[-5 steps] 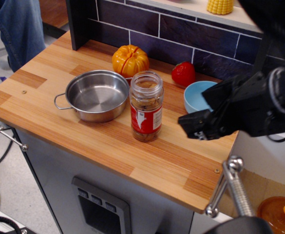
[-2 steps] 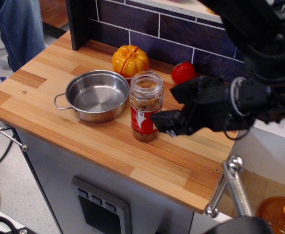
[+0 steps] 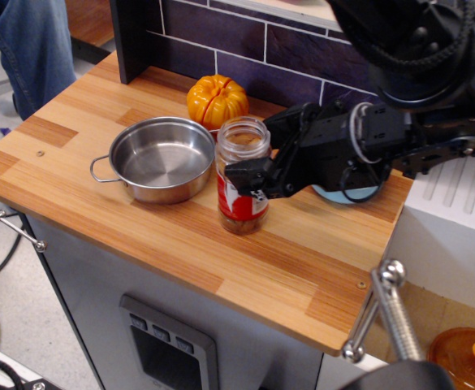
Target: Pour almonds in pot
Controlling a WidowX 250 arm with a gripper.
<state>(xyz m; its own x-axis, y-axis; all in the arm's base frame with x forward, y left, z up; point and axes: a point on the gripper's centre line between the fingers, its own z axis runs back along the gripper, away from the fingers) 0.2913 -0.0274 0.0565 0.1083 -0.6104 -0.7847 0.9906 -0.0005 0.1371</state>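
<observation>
The scene is evenly and softly lit, apparently from above. Bright glare is seen on the shallow round stainless-steel pot (image 3: 162, 157), and a soft shadow is cast beneath it on the light wooden countertop (image 3: 140, 236). The black robot arm (image 3: 399, 89) is rendered dark, slightly blurred.

The pot (image 3: 162, 158) is bright stainless steel, its inside mirror-smooth, with a thin wire loop handle at its 9 o'clock. At its 3 o'clock the jar (image 3: 243, 175) is clear plastic with a glossy red label, the almonds (image 3: 239, 221) inside showing matt brown. The counter (image 3: 140, 236) is smooth, satin-finished wood in striped planks. The gripper (image 3: 260, 166) is matt black plastic. The pumpkin (image 3: 216, 101) at the pot's 1 o'clock shines like glossy plastic.
</observation>
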